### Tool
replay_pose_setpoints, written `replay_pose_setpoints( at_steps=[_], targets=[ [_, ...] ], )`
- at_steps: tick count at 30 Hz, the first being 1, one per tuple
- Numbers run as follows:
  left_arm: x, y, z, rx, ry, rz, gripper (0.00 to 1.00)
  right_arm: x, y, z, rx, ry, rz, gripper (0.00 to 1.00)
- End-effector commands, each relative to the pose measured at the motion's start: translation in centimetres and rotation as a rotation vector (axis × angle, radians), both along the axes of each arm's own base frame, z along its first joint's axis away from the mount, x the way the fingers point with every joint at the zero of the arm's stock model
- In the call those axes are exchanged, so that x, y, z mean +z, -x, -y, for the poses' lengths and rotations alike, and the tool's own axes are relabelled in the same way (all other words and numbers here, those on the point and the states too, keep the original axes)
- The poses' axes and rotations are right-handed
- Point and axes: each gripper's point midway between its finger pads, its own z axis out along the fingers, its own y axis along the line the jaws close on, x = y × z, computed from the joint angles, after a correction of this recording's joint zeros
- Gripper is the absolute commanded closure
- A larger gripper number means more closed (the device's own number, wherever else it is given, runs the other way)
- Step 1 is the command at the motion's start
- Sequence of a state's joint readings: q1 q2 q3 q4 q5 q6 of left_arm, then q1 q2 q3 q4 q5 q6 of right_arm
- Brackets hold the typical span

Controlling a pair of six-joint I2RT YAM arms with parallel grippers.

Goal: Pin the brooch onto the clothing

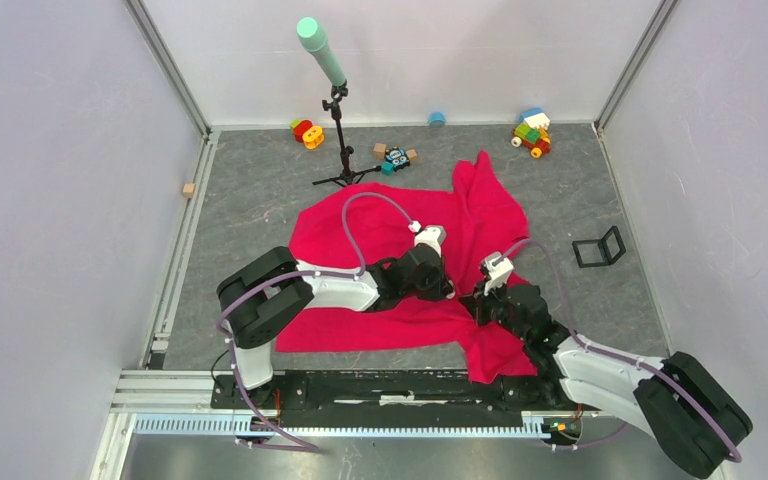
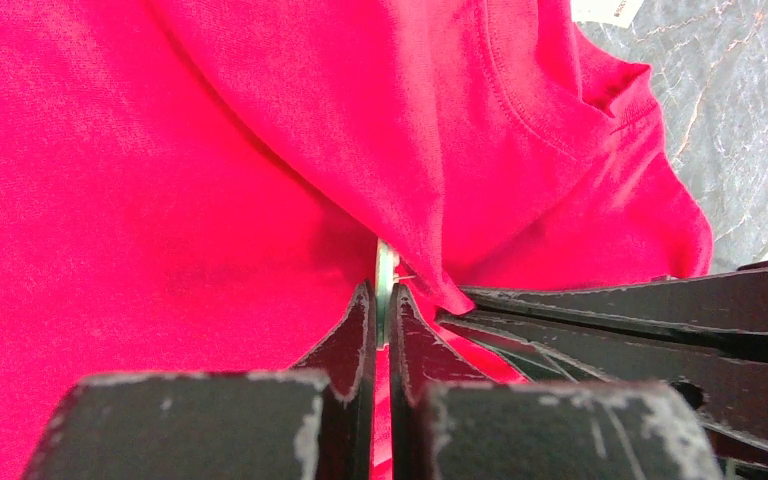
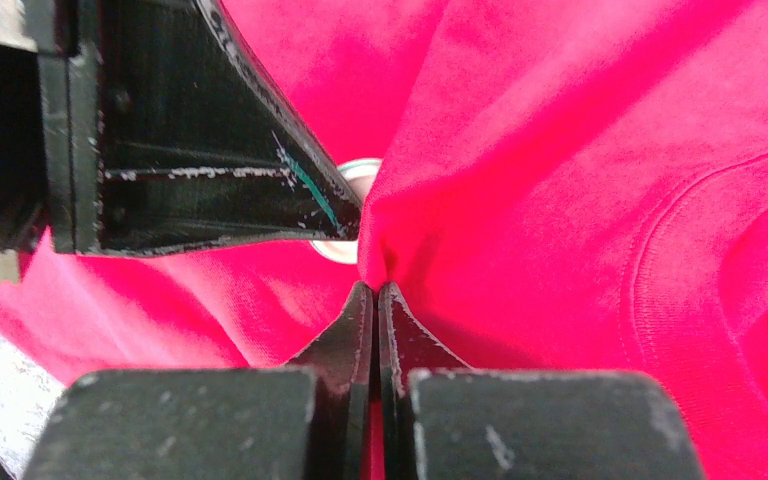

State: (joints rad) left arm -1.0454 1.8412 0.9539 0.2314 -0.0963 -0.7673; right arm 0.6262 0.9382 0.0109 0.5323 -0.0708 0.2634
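Nearest me, the left tool (image 2: 380,300) is clamped narrow on the brooch (image 2: 386,275), gripping the disc edge-on with its rim showing just above the fingertips. Brooch location: over the near part of the clothing (image 1: 480,210), touching a raised fold of the red fabric. I record the clothing as lying rumpled across the grey desk (image 1: 260,190). Immediately right, the right tool (image 3: 375,285) is closed tight, pinching that fold, its tips just beside the left tool's. I note a small black frame (image 1: 598,248) on the desk further right, well apart.
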Motion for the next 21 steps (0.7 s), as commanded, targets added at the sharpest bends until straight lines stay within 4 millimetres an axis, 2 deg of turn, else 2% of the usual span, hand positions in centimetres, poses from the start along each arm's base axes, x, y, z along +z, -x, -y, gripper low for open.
replay_pose_setpoints(
  at_steps=[1, 6, 21],
  targets=[
    [0.3, -0.4, 0.6, 0.0, 0.001, 0.023, 0.98, 0.4, -0.1, -0.9, 0.045, -0.011, 0.012, 1.0],
    [1.0, -0.4, 0.8, 0.003, 0.049, 0.04, 0.98, -1.1, 0.1, -0.8, 0.044, 0.027, -0.043, 1.0],
    [2.4, 0.0, 2.0, -0.065, 0.126, 0.075, 0.98, -3.1, 0.1, -0.3, 0.025, 0.089, -0.118, 1.0]
  ],
)
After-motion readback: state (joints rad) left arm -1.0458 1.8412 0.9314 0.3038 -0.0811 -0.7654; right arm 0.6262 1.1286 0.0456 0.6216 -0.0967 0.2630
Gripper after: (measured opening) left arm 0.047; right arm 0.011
